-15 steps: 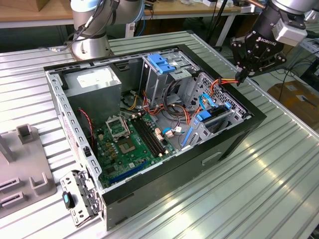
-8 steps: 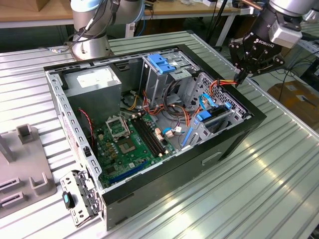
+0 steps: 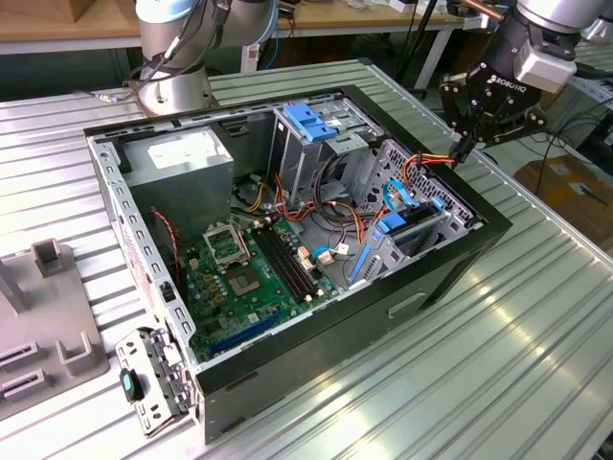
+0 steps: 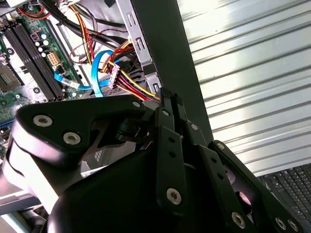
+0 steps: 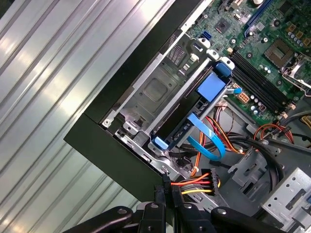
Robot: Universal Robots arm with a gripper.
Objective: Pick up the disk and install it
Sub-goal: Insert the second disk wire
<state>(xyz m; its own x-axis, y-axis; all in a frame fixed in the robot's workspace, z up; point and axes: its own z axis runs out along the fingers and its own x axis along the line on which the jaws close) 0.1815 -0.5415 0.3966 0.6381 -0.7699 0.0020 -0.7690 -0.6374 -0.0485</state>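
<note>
The disk (image 5: 187, 109), a dark drive in a blue carrier with blue end tabs, lies in the drive bay at the corner of the open computer case (image 3: 450, 264). In the exterior view the disk (image 3: 404, 227) sits in the case's right end. My gripper (image 3: 464, 150) hangs just above that corner, a little apart from the disk. Its fingers are pressed together on the end of a red, yellow and orange wire bundle (image 5: 192, 182). In the second wrist view the wire bundle (image 4: 133, 87) runs straight into my gripper (image 4: 169, 98). The gripper (image 5: 167, 187) stands at the case's black edge.
The motherboard (image 3: 244, 278) fills the case floor, with a grey power supply (image 3: 182, 158) at the back and a blue-latched drive cage (image 3: 311, 125) beside it. Light blue data cables (image 5: 206, 143) loop near the disk. Ribbed metal table (image 3: 498, 364) surrounds the case. A grey fixture (image 3: 48, 326) stands at the exterior view's left.
</note>
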